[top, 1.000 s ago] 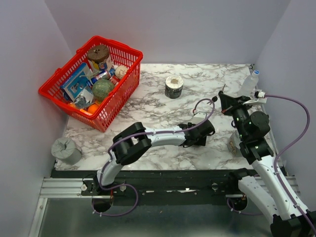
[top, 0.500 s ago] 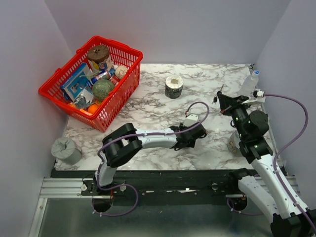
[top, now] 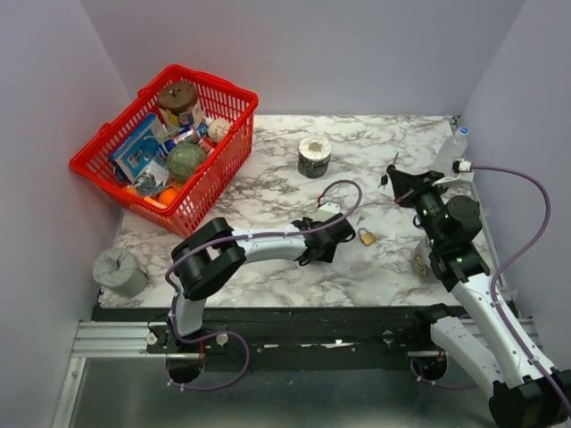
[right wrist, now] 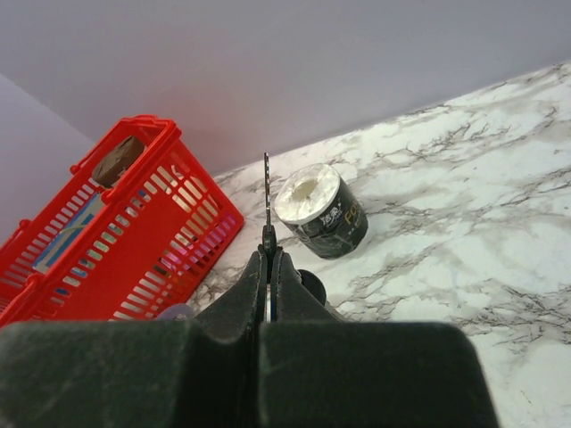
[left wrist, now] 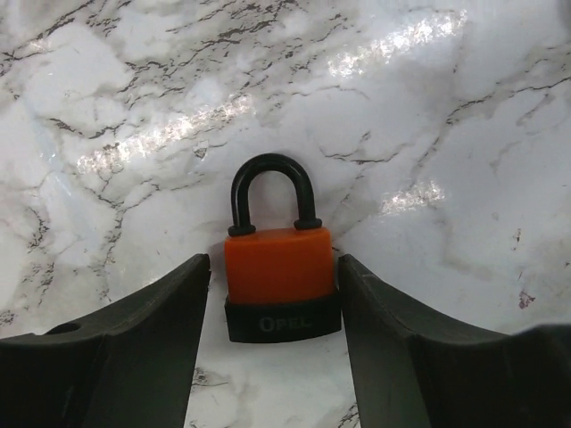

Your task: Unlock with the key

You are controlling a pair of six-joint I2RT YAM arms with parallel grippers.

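In the left wrist view an orange-and-black padlock (left wrist: pixel 281 278) lies flat on the marble, shackle pointing away. My left gripper (left wrist: pixel 272 272) is open, a finger on each side of the lock's body with thin gaps. From above, the left gripper (top: pixel 314 241) sits low at the table's middle and hides that lock. My right gripper (right wrist: pixel 268 254) is shut on the key (right wrist: pixel 266 192), whose thin blade sticks straight out past the fingertips. In the top view the right gripper (top: pixel 393 181) hovers at the right, well apart from the lock, with the key (top: pixel 390 168) at its tip.
A small brass padlock (top: pixel 367 236) lies just right of the left gripper. A red basket (top: pixel 234 147) full of items stands at the back left. A tape roll (top: pixel 314 157) sits at the back centre, a grey roll (top: pixel 120 272) front left, a clear bottle (top: pixel 451 150) far right.
The left arm has slid leftward along the table, uncovering the brass padlock, and now frames the orange lock. The right gripper with the key has drifted slightly left.
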